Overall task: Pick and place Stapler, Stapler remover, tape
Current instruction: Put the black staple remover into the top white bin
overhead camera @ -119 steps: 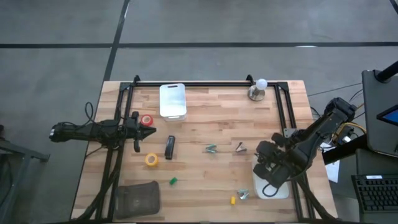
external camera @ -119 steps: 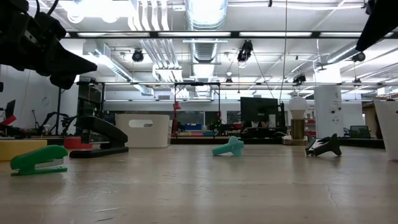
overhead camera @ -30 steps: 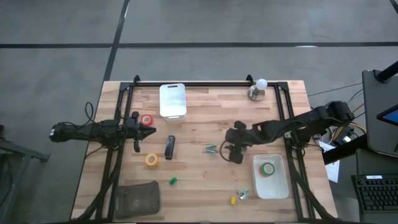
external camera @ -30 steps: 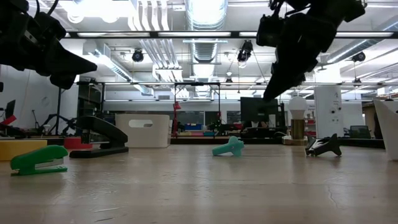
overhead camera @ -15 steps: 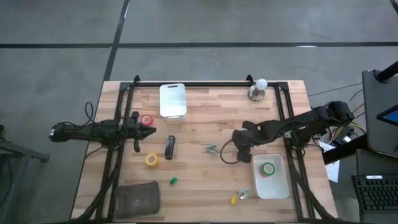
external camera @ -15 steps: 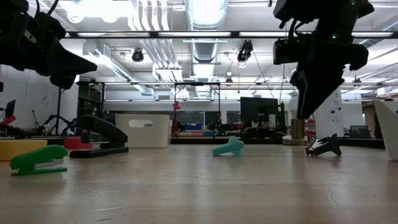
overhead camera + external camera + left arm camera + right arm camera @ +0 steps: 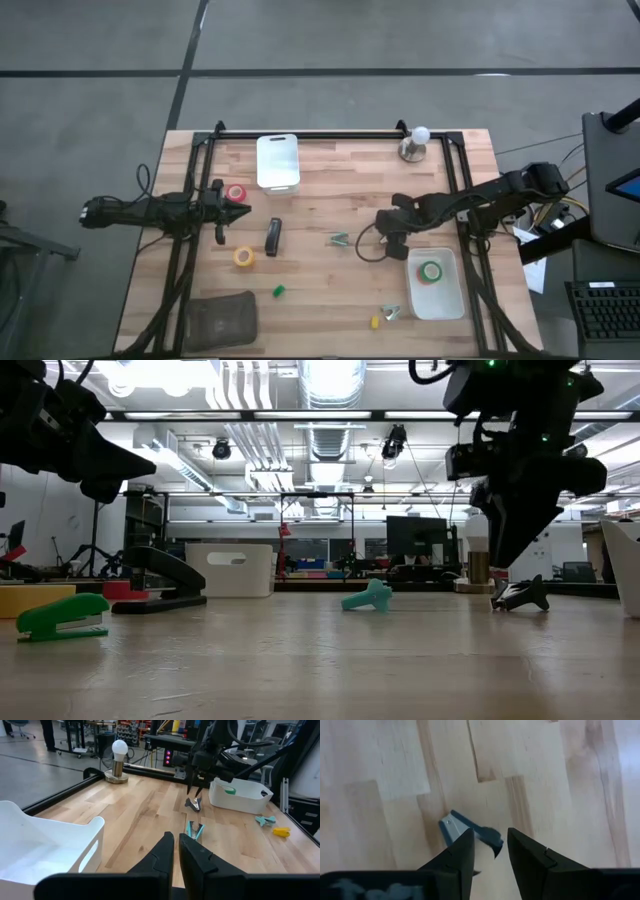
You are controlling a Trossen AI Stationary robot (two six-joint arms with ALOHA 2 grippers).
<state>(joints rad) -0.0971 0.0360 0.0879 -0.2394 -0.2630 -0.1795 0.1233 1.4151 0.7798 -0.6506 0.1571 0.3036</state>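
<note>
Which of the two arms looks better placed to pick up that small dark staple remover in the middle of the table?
The right. Its gripper hangs open directly over the dark staple remover, fingers on either side. The left gripper waits far across the table near a red tape roll.

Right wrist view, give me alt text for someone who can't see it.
The right gripper points down at a dark blue staple remover lying on the pale wooden table, its open fingers on either side of one end. Nothing else is in view.
</note>
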